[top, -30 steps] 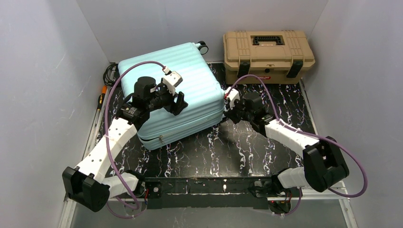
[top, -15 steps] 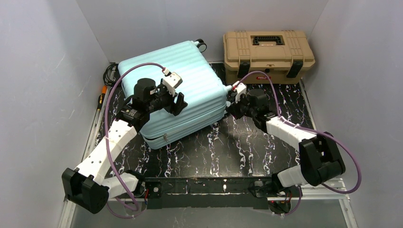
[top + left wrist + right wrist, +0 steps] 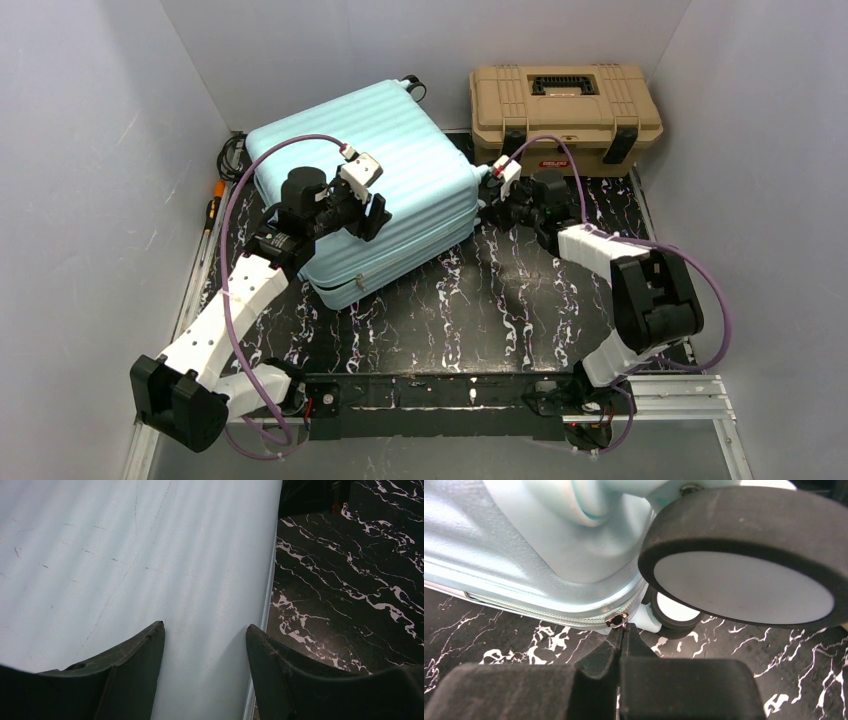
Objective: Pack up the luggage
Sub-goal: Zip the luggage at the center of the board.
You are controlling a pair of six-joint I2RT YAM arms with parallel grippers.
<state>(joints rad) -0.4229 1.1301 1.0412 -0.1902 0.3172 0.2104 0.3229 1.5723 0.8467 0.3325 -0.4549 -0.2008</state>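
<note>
The luggage (image 3: pixel 410 140), a pale mint-blue ribbed hard-shell case, lies closed and flat on the dark marbled table (image 3: pixel 500 300). My left gripper (image 3: pixel 377 216) hovers close over its top shell (image 3: pixel 125 555), near the front edge. It is open, with nothing between its fingers (image 3: pixel 135 650). My right gripper (image 3: pixel 490 197) is at the case's right corner, beside a black wheel (image 3: pixel 744 555). In the right wrist view this gripper (image 3: pixel 623 628) is shut on the small metal zipper pull (image 3: pixel 617 620) on the zipper line of the luggage (image 3: pixel 524 545).
A tan toolbox (image 3: pixel 565 115) with black latches stands closed at the back right, just behind my right gripper. A screwdriver (image 3: pixel 213 208) and dark cables (image 3: pixel 232 155) lie by the left wall. White walls enclose the table on three sides.
My right gripper has moved back toward the toolbox, still on the zipper pull. The luggage has turned slightly counter-clockwise. The left gripper has stayed over the shell.
</note>
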